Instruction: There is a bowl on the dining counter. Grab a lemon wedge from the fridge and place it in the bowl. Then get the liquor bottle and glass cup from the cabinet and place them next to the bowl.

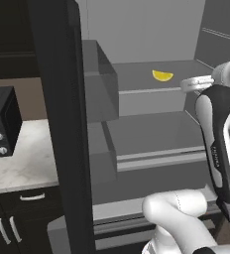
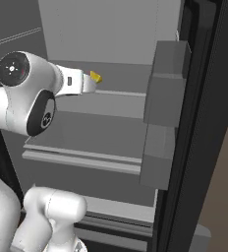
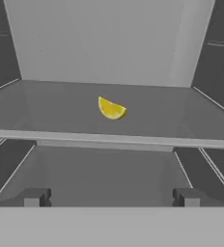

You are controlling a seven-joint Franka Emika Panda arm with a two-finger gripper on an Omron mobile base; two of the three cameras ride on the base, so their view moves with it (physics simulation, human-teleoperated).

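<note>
One lemon wedge [image 3: 112, 108]: lies on a grey shelf [image 3: 56, 103] inside the open fridge [image 1: 151, 30].
Claw [image 3: 111, 197]: spread wide, holding nothing, out in front of the shelf, apart from the wedge.
Toaster oven [image 1: 2, 121]: sits on the table [image 1: 23, 163] left of the fridge door.

Left base view: sitting behind the arm to its left, looking forward and down past the open door into the fridge [image 1: 151, 114], close in.
Right base view: sitting behind the arm to its right, facing the same fridge interior from the other side.
Hand view: looking level along the end effector [image 3: 111, 198], near the front edge of the upper shelf [image 3: 109, 139].
All three are sharing that shelf and the lemon wedge [image 3: 111, 109].
</note>
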